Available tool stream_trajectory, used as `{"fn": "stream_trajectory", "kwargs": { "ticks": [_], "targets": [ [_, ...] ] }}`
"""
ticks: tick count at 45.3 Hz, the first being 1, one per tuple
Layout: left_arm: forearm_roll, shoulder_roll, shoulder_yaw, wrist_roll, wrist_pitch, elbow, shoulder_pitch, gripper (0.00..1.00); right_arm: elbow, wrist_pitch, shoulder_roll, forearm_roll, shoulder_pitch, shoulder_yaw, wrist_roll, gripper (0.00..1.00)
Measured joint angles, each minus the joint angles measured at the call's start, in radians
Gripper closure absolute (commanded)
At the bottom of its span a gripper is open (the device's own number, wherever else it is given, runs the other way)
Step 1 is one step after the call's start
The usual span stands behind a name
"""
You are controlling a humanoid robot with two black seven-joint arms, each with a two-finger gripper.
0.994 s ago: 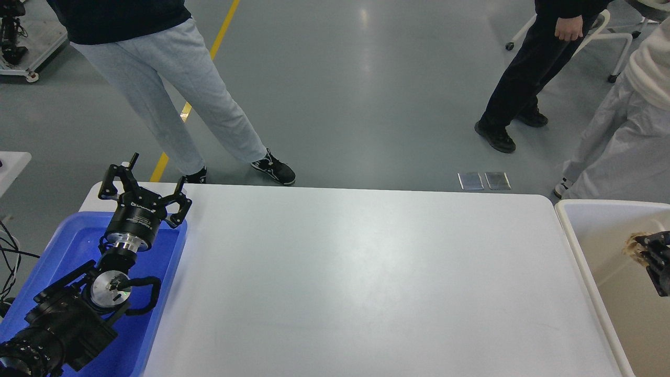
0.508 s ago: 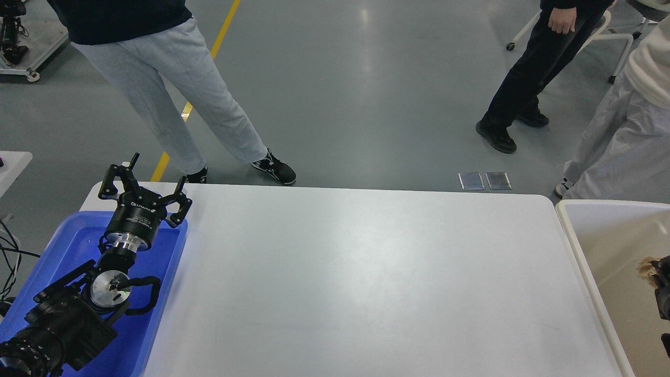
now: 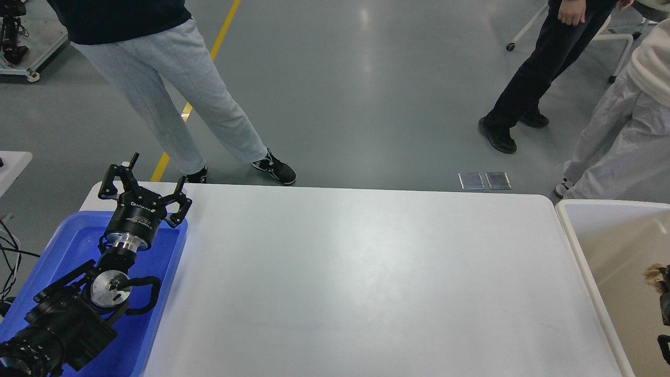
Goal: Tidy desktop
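Right claw [image 3: 665, 309] cut off at edge

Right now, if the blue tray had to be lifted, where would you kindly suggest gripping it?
The blue tray is shallow and far wider than the jaws can open, so probably only its thin raised rim fits. I would take the rim near the far right corner, coming from above with one finger inside the wall and one outside. The left gripper hangs open right there.
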Motion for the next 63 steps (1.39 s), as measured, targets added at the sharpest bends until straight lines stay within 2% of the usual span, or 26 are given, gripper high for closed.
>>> {"fn": "stream_trajectory", "kwargs": {
  "ticks": [1, 3, 22, 41, 55, 63],
  "targets": [
    [0.000, 0.000, 0.000, 0.000, 0.000, 0.000, 0.000, 0.00, 0.000, -0.001, 0.000, 0.000, 0.000, 0.000, 0.000, 0.03],
    [0.000, 0.000, 0.000, 0.000, 0.000, 0.000, 0.000, 0.00, -0.001, -0.006, 0.001, 0.001, 0.000, -0.001, 0.000, 0.02],
    [0.000, 0.000, 0.000, 0.000, 0.000, 0.000, 0.000, 0.00, -0.003, -0.044, 0.002, 0.003, 0.000, -0.003, 0.005, 0.01],
    [0.000, 0.000, 0.000, 0.000, 0.000, 0.000, 0.000, 0.00, 0.005, -0.038, 0.010, -0.010, 0.013, -0.018, 0.006, 0.01],
    [0.000, 0.000, 0.000, 0.000, 0.000, 0.000, 0.000, 0.00, 0.016, 0.111, 0.000, 0.002, 0.048, 0.048, 0.006, 0.01],
    [0.000, 0.000, 0.000, 0.000, 0.000, 0.000, 0.000, 0.00, 0.107, 0.202, -0.047, 0.004, 0.058, 0.170, 0.008, 0.01]
  ]
}}
